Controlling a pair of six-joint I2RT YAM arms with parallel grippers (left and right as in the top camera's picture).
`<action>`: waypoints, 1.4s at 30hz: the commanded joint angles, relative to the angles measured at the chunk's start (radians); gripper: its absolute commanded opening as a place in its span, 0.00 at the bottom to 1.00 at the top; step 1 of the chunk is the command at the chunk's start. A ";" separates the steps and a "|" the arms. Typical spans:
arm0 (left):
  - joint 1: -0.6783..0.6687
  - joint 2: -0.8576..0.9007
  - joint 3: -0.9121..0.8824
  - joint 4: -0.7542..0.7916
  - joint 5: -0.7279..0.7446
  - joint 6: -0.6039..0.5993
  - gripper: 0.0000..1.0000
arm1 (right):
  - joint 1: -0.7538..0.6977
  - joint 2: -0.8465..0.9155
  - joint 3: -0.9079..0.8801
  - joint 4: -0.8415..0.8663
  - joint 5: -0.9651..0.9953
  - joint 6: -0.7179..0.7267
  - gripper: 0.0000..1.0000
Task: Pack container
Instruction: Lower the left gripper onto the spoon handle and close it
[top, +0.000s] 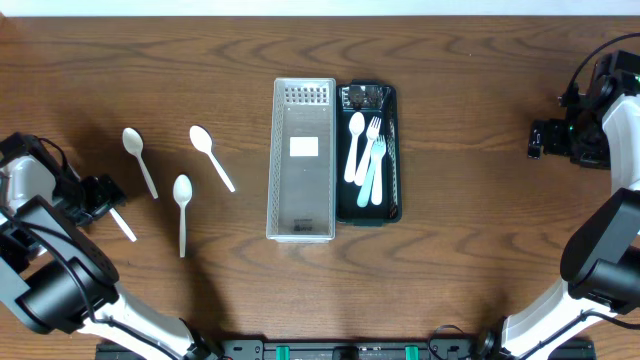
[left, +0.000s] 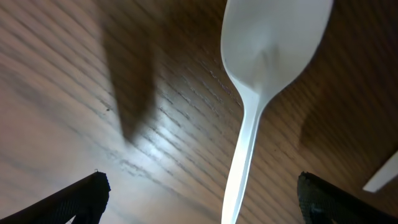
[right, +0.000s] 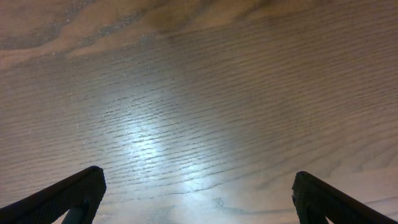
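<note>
Left tool (top: 105, 195), lower left: spread wide, empty, a spoon (left: 249, 124) lying on the desk (top: 450, 280) between its fingers. We judge an off-centre close could flick the thin handle away. Centre: clear bin (top: 302, 160) beside dark tray (top: 385, 212). Right tool (top: 538, 140), upper right: spread, empty.

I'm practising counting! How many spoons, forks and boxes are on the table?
Spoons: 5
Forks: 2
Boxes, the clear bin and the black tray: 2
Total: 9
</note>
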 joint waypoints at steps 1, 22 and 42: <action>0.003 0.035 -0.004 0.004 0.016 0.009 0.98 | -0.004 -0.002 -0.001 0.000 -0.003 -0.011 0.99; -0.017 0.076 -0.004 0.047 0.022 0.031 0.98 | -0.004 -0.002 -0.001 0.000 -0.003 -0.011 0.99; -0.017 0.076 -0.004 0.053 0.022 0.031 0.71 | -0.004 -0.002 -0.001 0.000 -0.003 -0.011 0.99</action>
